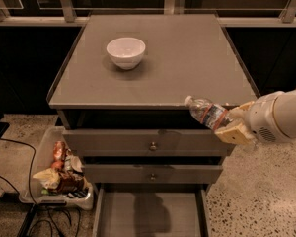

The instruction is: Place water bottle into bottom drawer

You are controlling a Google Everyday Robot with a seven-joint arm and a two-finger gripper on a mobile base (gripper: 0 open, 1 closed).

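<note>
gripper [233,126]: far right, its arm [286,115] cut off by the right edge
water bottle [207,113]: base hidden in the gripper's grasp
bottom drawer [153,216]: below-left of the gripper, front cut off by the lower edge

Water bottle [209,113] tilted, clamped in gripper [232,126] at right; bottom drawer [177,217] pulled open.

The gripper [237,120], held at the cabinet's front right corner, is marked by tan-yellow fingers [233,133] clamped on the water bottle [207,113] and is carried by a white arm [286,115]. The bottle is seen as clear plastic with a white cap and a red, blue and white label band. Below and left of the gripper, the bottom drawer [153,214] is coloured flat grey inside. Well beyond the gripper, a plain white bowl [126,52] is set on the grey-brown cabinet top [187,58]. The floor [256,201] beneath the gripper is speckled beige.
</note>
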